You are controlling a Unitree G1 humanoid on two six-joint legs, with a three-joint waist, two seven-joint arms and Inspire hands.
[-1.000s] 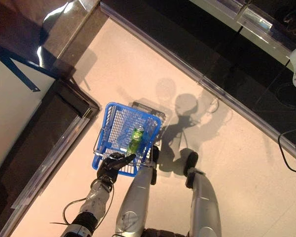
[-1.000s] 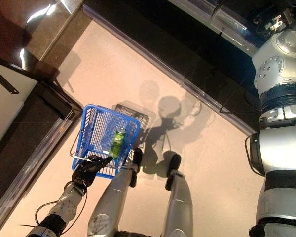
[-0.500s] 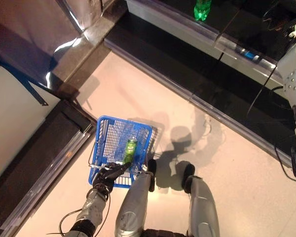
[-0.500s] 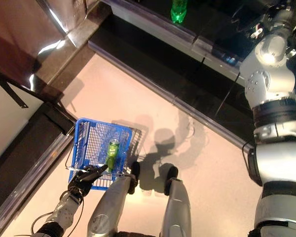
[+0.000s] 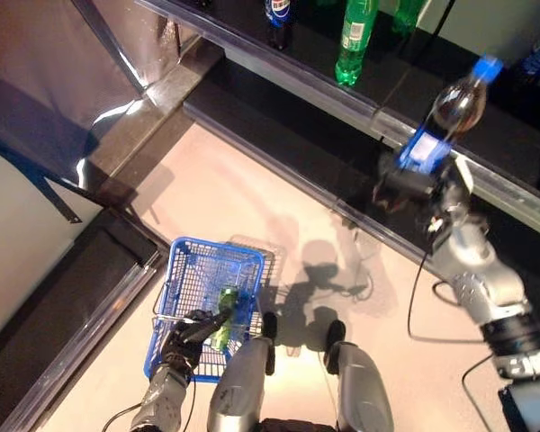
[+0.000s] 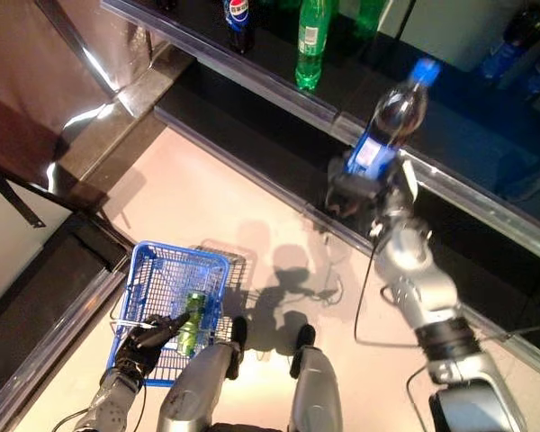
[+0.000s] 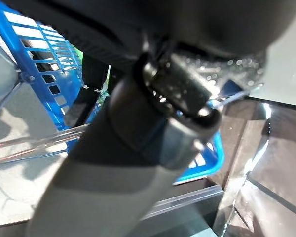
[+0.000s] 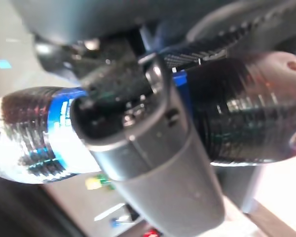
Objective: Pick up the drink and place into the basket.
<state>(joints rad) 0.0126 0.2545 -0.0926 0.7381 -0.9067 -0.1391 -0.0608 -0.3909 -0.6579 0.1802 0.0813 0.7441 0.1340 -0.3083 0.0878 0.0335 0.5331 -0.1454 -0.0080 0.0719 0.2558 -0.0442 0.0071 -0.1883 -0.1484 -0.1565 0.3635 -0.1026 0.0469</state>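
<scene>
Blue basket [image 5: 184, 270] gripped at handle by left hand [image 5: 187, 331], green can [image 5: 225, 306] lying inside. Cola bottle [image 5: 443, 119] clutched in right hand [image 5: 412, 184], cap tilted up toward shelf.

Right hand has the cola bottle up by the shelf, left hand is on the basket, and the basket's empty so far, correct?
Not empty. The left eye view shows a green can already lying in the blue basket. The rest holds: the right hand grips the cola bottle, the left hand holds the basket.

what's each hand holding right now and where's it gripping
Right hand: dark cola bottle, gripped around its blue-labelled middle. Left hand: blue basket, by its wire handle.
</scene>
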